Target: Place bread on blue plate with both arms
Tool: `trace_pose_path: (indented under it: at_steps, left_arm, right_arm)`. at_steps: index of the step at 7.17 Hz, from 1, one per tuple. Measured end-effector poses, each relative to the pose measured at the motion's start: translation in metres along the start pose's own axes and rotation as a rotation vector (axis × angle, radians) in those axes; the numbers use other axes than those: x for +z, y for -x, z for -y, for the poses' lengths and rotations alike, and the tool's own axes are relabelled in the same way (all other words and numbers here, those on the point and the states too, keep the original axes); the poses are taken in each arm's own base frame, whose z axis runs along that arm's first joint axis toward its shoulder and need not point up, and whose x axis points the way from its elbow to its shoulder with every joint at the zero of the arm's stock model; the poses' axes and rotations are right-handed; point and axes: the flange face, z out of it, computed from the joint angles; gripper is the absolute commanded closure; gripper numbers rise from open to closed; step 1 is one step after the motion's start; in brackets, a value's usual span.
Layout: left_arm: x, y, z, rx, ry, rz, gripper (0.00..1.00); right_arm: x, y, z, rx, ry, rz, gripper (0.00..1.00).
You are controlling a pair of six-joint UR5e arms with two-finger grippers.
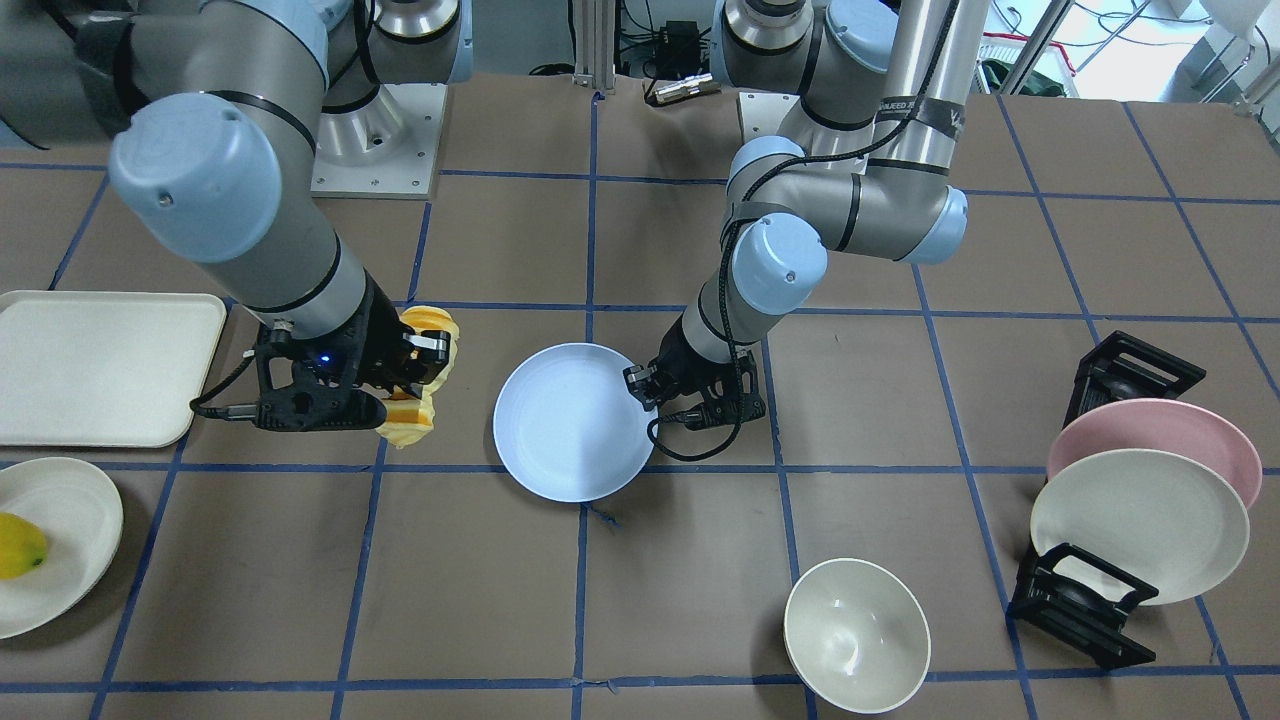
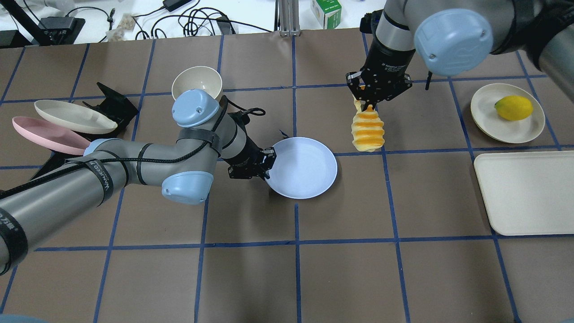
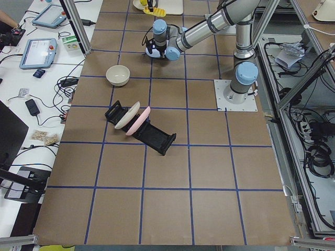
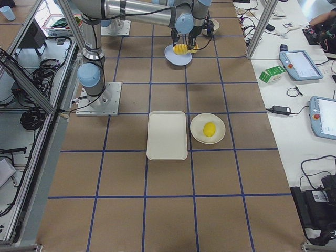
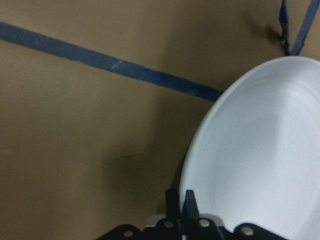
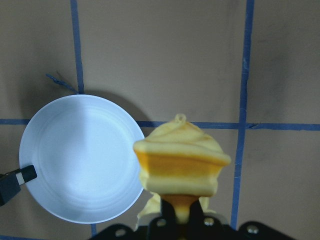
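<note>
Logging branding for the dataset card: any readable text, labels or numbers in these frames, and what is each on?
"WANJEED", trailing characters unclear: black strap around the left arm.
White print on the right arm, just above its jaws: too small to read.
Green carton beyond the table: print blurred.
Tablets: screens unreadable.
Nothing else legible.

You'll see the bread (image 2: 367, 130), a golden-yellow ribbed loaf with paler sides, held roughly level in the right gripper (image 2: 368, 106), whose fingers pinch its middle. In the overhead view it sits at about 2 o'clock from the blue plate (image 2: 309, 179), apart from it. That plate, round, matte and pale lavender-blue with a shallow rim, lies flat, and the left gripper (image 2: 267, 163) nips its rim at 9 o'clock.
</note>
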Motion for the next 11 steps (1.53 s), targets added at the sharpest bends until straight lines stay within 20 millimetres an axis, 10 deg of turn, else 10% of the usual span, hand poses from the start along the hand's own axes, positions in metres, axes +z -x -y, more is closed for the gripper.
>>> trace_pose_path:
  at_steps: [3,8,11]
  left_arm:
    - [-0.089,0.005,0.037,0.06,-0.114,0.088,0.0]
    - [-0.278,0.017,0.036,0.222,-0.022,0.376,0.0]
    - [-0.305,-0.006,0.02,0.28,-0.098,0.356,0.0]
  right_arm:
    - [0.033,0.031,0.011,-0.032,-0.004,-0.003,1.0]
    - [0.12,0.115,0.019,0.029,-0.019,-0.007,1.0]
    - [0.162,0.142,0.001,0.128,0.03,-0.032,1.0]
